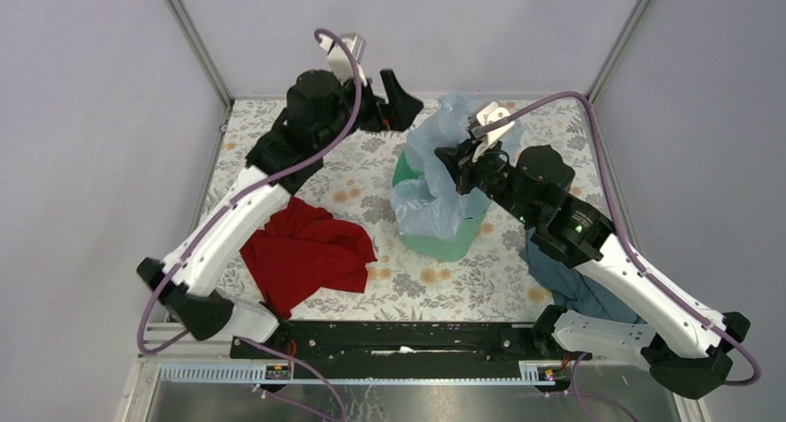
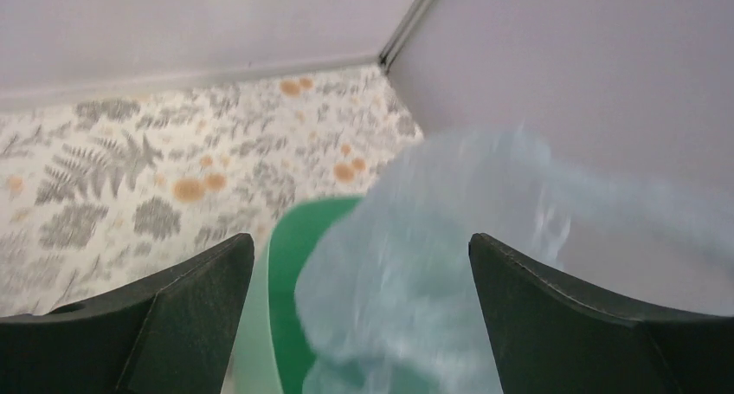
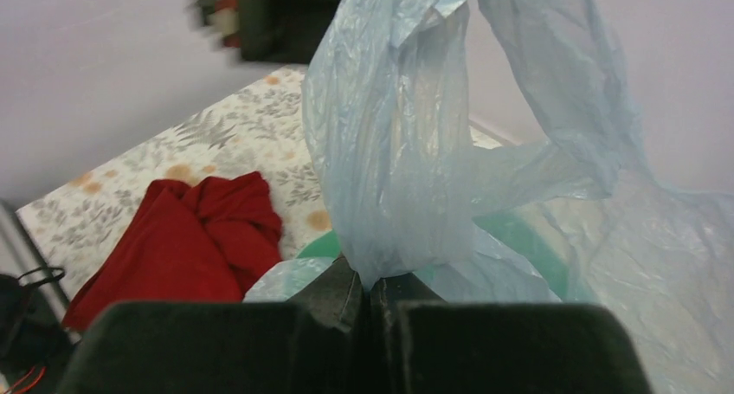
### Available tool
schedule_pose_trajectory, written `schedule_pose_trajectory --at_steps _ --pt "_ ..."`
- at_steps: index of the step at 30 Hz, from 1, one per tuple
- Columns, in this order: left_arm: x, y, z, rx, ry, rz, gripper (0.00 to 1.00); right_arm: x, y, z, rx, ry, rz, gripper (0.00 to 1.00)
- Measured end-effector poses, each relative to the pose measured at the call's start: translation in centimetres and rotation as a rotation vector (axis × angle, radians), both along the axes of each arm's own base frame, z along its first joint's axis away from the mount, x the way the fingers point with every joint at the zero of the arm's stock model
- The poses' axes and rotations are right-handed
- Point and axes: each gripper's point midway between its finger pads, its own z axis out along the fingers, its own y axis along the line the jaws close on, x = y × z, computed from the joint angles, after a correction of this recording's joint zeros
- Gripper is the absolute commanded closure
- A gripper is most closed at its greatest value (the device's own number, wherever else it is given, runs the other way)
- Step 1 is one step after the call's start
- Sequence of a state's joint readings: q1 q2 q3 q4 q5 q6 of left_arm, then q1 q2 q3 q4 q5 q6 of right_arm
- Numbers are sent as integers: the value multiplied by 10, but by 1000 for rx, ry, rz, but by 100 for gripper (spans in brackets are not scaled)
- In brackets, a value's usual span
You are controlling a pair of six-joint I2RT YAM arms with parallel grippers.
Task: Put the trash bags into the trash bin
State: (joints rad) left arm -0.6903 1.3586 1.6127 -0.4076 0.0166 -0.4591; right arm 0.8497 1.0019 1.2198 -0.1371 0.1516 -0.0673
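**A:** What is the right gripper [image 3: 372, 292] doing?

**B:** Its fingers are pressed together on a fold of the trash bag [image 3: 407, 134]. The pale blue film rises straight up from the fingertips and then drapes down beyond them.

**A:** And the trash bin [image 1: 443, 244]?

**B:** It stands directly under that gripper, upright on the table [image 1: 417, 283]. The bag spills over its mouth and down the near wall, so the inside is hidden. I cannot tell how much of the bag lies within.

**A:** What about the left gripper [image 2: 361, 238]?

**B:** It is spread wide, with nothing between the fingers. Just ahead of them are the bag and a strip of the green rim, both blurred. The wrist view cuts off the lower part of the bin. Whether the fingers touch the film I cannot make out, though from above they look just clear of it.

**A:** Is there anything else nearby?

**B:** A red cloth [image 1: 306, 250] lies crumpled to the left of the right gripper. A blue-grey cloth [image 1: 567, 290] lies beneath the right forearm, which covers most of it.
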Motion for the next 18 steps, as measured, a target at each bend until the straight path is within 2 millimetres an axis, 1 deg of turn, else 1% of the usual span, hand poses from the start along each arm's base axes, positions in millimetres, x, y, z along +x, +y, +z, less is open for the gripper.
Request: schedule_pose_trajectory --at_steps 2,4,7,9,11,13,14,17,18 --pt "23 -9 12 -46 -13 5 1 -3 9 -4 -15 10 51 100" --pt "42 -25 21 -92 -17 -23 1 -6 15 -7 -23 19 85 100" --pt "62 -63 27 -158 -14 -134 1 -12 21 -10 -28 28 132 100" --pt "69 -90 21 -182 -1 -229 1 -15 24 -10 -28 30 157 100" --pt "71 -112 6 -185 14 -316 1 -18 27 -10 -27 31 178 100" --pt "67 -129 -15 -172 46 -403 1 -20 30 -11 -29 34 199 100" --pt "63 -137 -26 -162 61 -447 4 -21 32 -12 -30 37 210 100" --pt "53 -149 -53 -122 92 -537 18 -21 36 -14 -36 44 225 100" --pt "41 -152 -76 -79 116 -593 27 -20 37 -16 -40 49 225 100"
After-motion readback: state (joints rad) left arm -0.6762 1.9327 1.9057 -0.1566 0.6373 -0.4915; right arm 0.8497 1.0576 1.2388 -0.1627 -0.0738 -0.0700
